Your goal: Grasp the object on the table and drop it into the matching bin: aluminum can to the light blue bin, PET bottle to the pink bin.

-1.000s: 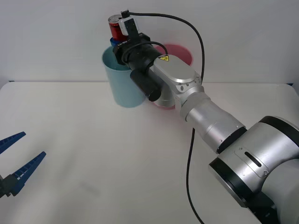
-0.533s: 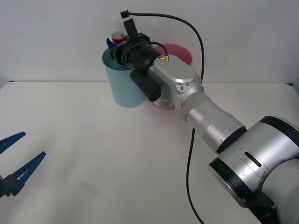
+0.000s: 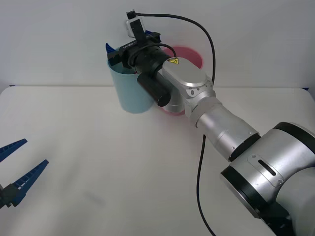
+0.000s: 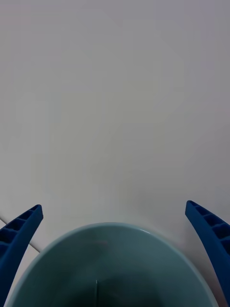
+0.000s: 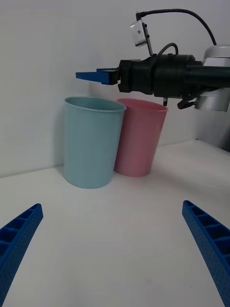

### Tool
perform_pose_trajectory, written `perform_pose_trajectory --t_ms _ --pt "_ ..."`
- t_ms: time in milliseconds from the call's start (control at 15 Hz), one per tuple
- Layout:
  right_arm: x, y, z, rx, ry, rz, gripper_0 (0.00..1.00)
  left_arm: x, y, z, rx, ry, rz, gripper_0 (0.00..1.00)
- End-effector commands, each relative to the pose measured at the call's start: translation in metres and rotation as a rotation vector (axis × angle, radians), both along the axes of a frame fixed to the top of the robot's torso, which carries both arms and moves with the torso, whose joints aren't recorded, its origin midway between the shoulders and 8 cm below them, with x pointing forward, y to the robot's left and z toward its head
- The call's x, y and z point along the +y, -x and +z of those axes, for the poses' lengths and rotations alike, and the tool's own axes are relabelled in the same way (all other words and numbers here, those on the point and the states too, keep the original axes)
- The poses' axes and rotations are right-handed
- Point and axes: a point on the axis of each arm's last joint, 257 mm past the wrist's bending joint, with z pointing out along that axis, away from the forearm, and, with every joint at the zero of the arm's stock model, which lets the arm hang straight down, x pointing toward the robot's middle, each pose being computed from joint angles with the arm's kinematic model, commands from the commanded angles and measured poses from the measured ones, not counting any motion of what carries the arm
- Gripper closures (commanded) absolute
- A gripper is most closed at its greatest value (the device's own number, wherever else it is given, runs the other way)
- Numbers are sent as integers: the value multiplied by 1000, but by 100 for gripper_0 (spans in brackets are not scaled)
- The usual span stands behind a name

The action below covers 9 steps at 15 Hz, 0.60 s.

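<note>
My right gripper (image 3: pixel 114 51) hangs open directly above the mouth of the light blue bin (image 3: pixel 130 93) at the far side of the table (image 3: pixel 123 162). In the right wrist view the blue fingers (image 4: pixel 19 240) spread wide on either side of the bin's rim (image 4: pixel 115 224), with nothing between them. The aluminum can is out of view. The pink bin (image 3: pixel 189 54) stands touching the light blue bin, partly behind my right arm. The left wrist view shows both bins, light blue (image 5: pixel 91 144) and pink (image 5: pixel 139 139), with the right gripper (image 5: pixel 98 76) above them. My left gripper (image 3: pixel 35 152) rests open at the near left.
A black cable (image 3: pixel 206 98) loops from the right wrist down past the forearm. My right arm (image 3: pixel 221 128) stretches across the right half of the table. A pale wall rises just behind the bins.
The red can held above the light blue bin a second ago has left the right gripper, whose fingers have opened. The left arm has not moved.
</note>
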Motion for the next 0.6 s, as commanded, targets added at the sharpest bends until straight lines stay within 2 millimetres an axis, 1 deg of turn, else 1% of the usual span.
perform_pose_trajectory --t_ms 67,200,333,533,600 --pt "-2 0 1 2 -8 7 0 0 0 0 0 0 0 0" --pt "-8 4 6 -14 -29 25 0 0 0 0 0 0 0 0" --pt "-28 18 9 -55 -61 42 0 0 0 0 0 0 0 0" --pt "-62 47 -1 -104 -44 78 0 0 0 0 0 0 0 0" --pt "-81 58 -5 -119 -36 93 0 0 0 0 0 0 0 0"
